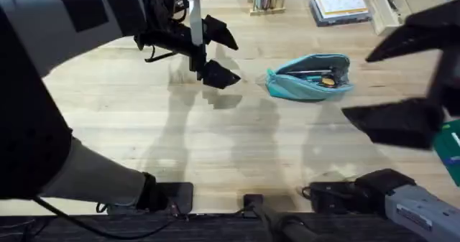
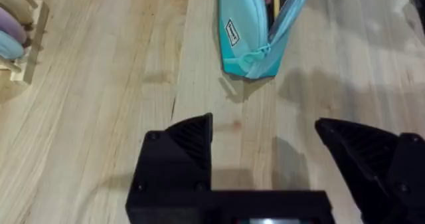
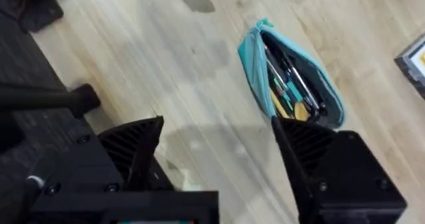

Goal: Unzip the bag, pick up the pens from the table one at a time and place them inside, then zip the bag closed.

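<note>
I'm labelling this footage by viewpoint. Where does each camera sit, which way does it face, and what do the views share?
Overhead: fixed above the arm bases, looking down and forward over the table; both arms show, left gripper open.
Left wrist: on the left arm, looking down past its own open jaws at the bag's end.
Right wrist: on the right arm, right gripper open, above the unzipped bag.
Shared: all three show the bag.
</note>
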`<action>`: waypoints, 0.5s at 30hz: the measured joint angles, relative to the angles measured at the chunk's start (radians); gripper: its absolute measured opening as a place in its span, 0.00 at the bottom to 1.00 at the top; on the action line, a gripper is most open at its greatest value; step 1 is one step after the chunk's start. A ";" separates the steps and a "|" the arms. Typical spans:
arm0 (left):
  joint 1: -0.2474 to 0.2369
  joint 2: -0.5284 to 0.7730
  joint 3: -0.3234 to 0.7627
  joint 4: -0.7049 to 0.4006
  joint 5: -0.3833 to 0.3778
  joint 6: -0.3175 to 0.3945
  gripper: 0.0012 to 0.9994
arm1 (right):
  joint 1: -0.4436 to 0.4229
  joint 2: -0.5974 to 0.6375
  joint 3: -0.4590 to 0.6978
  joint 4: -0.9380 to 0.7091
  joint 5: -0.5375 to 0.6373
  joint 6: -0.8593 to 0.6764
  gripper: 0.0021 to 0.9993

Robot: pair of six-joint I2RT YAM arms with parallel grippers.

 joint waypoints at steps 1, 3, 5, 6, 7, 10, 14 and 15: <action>0.002 0.001 0.000 0.002 0.000 0.001 0.95 | 0.000 0.020 0.000 0.009 -0.007 0.004 1.00; 0.007 0.002 0.000 0.006 0.000 0.002 0.95 | 0.000 0.059 0.000 0.027 -0.027 0.011 1.00; 0.016 0.002 0.000 0.009 0.000 0.003 0.95 | 0.000 0.098 0.000 0.053 -0.048 0.016 1.00; 0.021 0.002 0.000 0.010 0.000 0.003 0.95 | 0.000 0.116 0.000 0.064 -0.055 0.018 1.00; 0.028 0.002 0.000 0.011 0.000 0.003 0.95 | 0.000 0.136 0.000 0.072 -0.060 0.020 1.00; 0.044 0.002 0.000 0.011 0.000 0.003 0.95 | 0.000 0.196 0.000 0.091 -0.072 0.036 1.00; 0.056 0.002 0.000 0.011 0.000 0.004 0.95 | 0.002 0.385 0.000 0.115 -0.083 0.161 1.00; 0.057 0.002 0.000 0.011 0.000 0.004 0.95 | 0.002 0.406 0.000 0.127 -0.085 0.167 1.00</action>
